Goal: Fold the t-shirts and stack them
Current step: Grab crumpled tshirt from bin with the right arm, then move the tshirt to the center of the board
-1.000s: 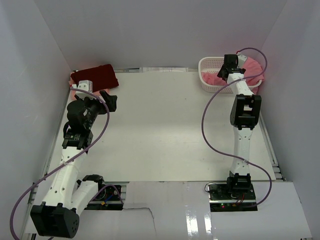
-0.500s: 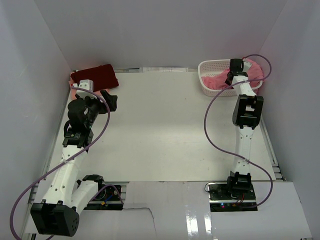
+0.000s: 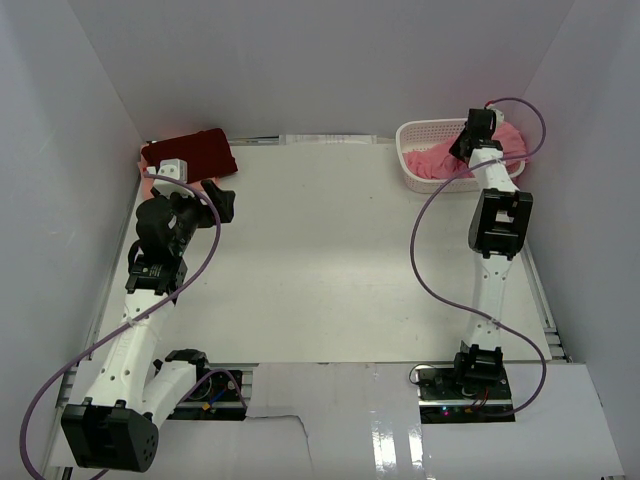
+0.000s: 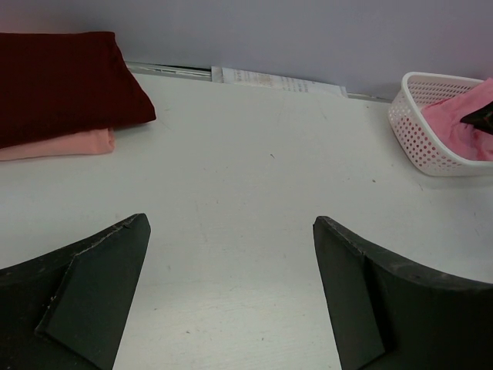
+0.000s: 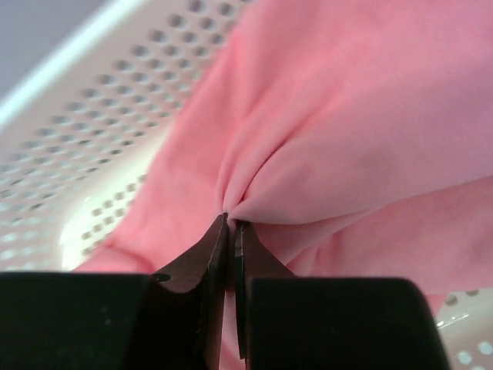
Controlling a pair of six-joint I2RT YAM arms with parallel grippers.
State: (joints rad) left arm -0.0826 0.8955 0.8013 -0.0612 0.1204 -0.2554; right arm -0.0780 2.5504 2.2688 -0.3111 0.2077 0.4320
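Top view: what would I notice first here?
The right hand pinches a fold of a pink t-shirt lying in the white mesh basket at the far right corner. At the far left corner, a folded dark maroon t-shirt lies on a folded salmon-pink t-shirt.

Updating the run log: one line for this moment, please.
right tool shut on pink cloth t-shirt in white plastic mesh basket | left tool open, empty

My overhead camera looks down from behind the near edge, covering the whole table [image 3: 330, 250]. My left wrist camera is raised, facing the far wall [image 4: 308, 31]. My right wrist camera is hard against the pink shirt [image 5: 347, 116]. All three share the basket [image 4: 420, 139].
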